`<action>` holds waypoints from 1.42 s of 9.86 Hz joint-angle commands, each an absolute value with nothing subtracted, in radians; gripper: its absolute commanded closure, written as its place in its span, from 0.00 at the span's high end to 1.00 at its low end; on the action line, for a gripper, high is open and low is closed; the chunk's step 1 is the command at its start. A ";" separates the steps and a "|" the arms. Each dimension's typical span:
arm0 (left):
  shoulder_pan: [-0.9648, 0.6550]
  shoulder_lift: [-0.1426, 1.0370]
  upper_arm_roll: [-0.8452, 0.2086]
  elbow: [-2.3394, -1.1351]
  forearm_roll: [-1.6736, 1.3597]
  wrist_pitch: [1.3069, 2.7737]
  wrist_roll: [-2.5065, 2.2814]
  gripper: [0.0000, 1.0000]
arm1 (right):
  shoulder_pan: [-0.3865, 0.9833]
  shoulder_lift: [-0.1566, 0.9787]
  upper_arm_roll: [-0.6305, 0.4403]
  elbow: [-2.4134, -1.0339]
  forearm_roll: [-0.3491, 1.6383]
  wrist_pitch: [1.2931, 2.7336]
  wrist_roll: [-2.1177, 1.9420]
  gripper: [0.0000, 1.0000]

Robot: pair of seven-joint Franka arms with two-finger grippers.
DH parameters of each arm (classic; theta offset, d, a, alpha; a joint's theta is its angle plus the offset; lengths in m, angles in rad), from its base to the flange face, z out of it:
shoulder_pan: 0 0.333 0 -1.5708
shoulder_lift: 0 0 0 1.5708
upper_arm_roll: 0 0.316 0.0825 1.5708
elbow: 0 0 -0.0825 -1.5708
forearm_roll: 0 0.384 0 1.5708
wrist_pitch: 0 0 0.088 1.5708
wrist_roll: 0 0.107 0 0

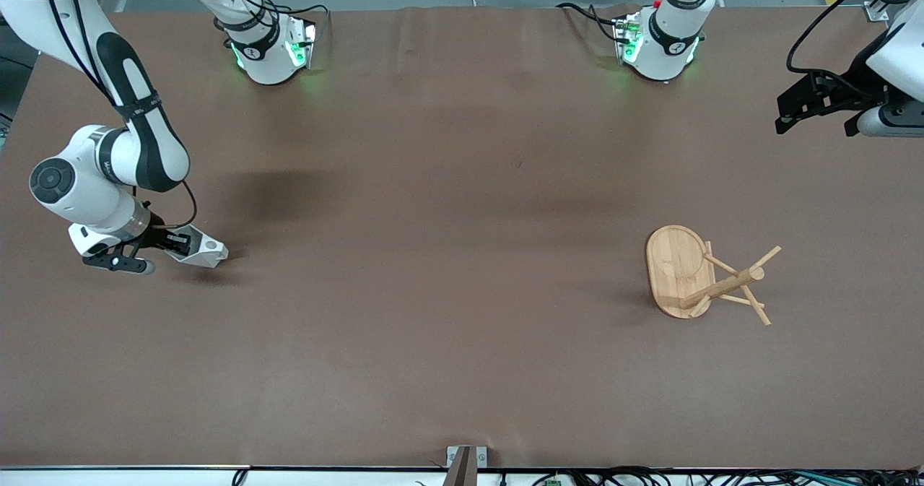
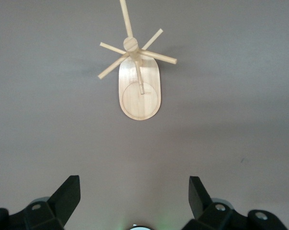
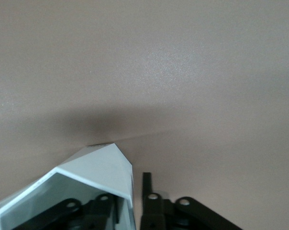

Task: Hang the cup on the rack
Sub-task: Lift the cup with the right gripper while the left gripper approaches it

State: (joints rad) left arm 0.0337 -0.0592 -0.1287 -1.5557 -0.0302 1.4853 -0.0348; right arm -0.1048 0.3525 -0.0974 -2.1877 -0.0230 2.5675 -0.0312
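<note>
The small white faceted cup (image 1: 201, 250) stands upright low at the brown table (image 1: 447, 219), toward the right arm's end. My right gripper (image 1: 182, 243) is closing on the cup's wall, with one finger inside the rim and the other outside. In the right wrist view the cup (image 3: 99, 167) fills the near corner, its wall between the fingers of my right gripper (image 3: 133, 194). The bamboo rack (image 1: 678, 269) stands upright toward the left arm's end, its pegs fanning out. My left gripper (image 1: 794, 110) waits open, high over the table's edge, with the rack (image 2: 139, 91) ahead of my left gripper (image 2: 135, 191).
The two arm bases (image 1: 271, 45) stand along the table's edge farthest from the front camera. A small metal bracket (image 1: 465, 461) sits at the table's nearest edge. Bare brown table lies between the cup and the rack.
</note>
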 commanded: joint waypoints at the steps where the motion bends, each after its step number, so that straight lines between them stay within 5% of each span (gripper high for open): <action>1: 0.017 -0.011 -0.147 -1.569 -0.077 1.499 -0.020 1.00 | -0.106 0.350 -0.083 -2.181 -0.021 2.566 -0.075 0.00; 3: -0.015 0.044 -0.198 -1.569 -0.080 1.575 -0.024 1.00 | -0.095 0.318 -0.083 -2.151 -0.021 2.477 -0.257 0.00; 6: -0.121 0.100 -0.233 -1.571 -0.080 1.634 -0.020 1.00 | -0.087 0.244 -0.014 -1.946 -0.005 2.130 -0.316 0.00; 9: -0.224 0.130 -0.265 -1.569 -0.090 1.728 0.006 1.00 | -0.087 0.215 0.006 -1.816 0.422 1.849 -0.339 0.00; 14: -0.409 0.204 -0.279 -1.478 -0.163 1.855 0.005 1.00 | 0.033 0.210 0.028 -1.879 1.002 1.776 -0.471 0.00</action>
